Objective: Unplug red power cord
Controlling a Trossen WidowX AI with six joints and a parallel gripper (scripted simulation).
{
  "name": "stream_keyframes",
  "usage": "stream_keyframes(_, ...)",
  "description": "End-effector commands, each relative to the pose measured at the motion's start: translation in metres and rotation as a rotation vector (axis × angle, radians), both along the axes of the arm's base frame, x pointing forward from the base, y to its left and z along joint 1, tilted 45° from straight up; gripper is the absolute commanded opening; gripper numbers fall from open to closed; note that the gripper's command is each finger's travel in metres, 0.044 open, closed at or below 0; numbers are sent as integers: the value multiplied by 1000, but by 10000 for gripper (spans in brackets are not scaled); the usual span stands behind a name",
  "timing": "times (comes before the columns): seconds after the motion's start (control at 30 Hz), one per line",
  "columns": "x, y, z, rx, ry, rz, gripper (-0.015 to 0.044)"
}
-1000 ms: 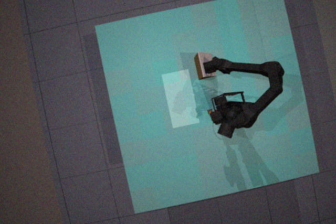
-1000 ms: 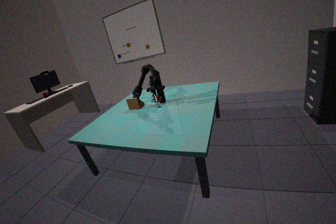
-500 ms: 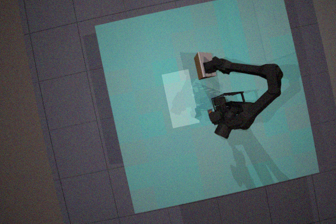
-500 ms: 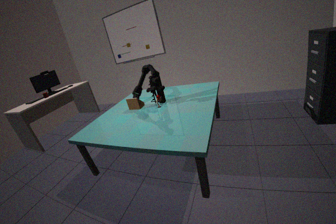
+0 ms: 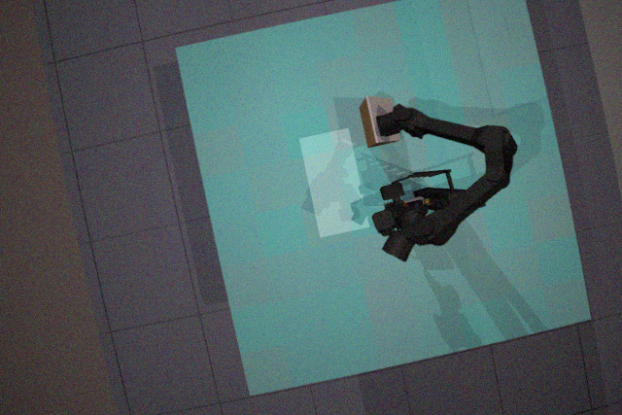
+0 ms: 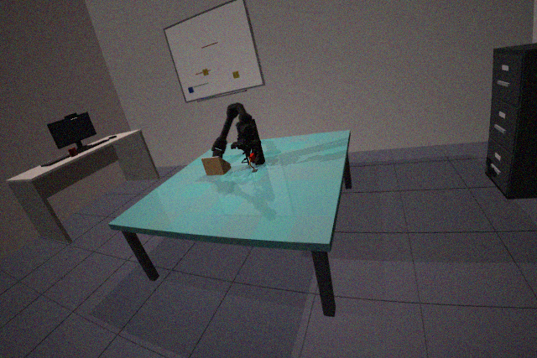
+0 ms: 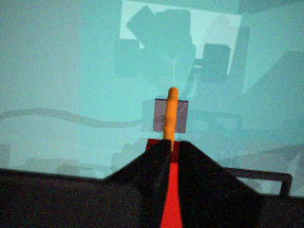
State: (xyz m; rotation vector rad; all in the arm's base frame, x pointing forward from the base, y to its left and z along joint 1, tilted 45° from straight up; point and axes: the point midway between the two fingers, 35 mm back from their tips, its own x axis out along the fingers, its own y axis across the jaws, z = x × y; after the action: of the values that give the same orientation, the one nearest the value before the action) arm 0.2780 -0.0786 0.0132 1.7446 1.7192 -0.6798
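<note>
The red plug point(image 7: 172, 204) point(image 6: 252, 156) shows in the wrist view as a narrow strip between and beyond my dark fingers, which cover its sides. An orange rod-like piece point(image 7: 170, 114) reaches out from its end over the table. My gripper point(image 7: 174, 149) is nearly shut, its fingertips close together over the plug's near face. The gap is much narrower than the plug, so it does not hold the plug body. Contact with the plug cannot be told. The power strip cannot be made out, and the cord's run is largely hidden by my arm.
A brown and pale block point(image 5: 370, 121) point(image 6: 213, 166) stands on the glossy teal table point(image 5: 281, 299) point(image 6: 208, 215) beside one end of my arm. A thin black bar frame point(image 5: 427, 172) point(image 7: 256, 174) stands close to the gripper. Reflections and shadows cross the table.
</note>
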Motion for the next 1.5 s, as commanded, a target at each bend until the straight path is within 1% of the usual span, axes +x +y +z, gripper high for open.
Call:
stream_keyframes(0.0,3,8,3,0,-12,24,105)
stream_keyframes(0.07,3,8,3,0,-12,24,157)
stream_keyframes(0.1,3,8,3,0,-12,24,160)
stream_keyframes(0.7,2,1,11,2,-4,-11,160)
stream_keyframes(1.47,-2,27,36,4,-3,-11,160)
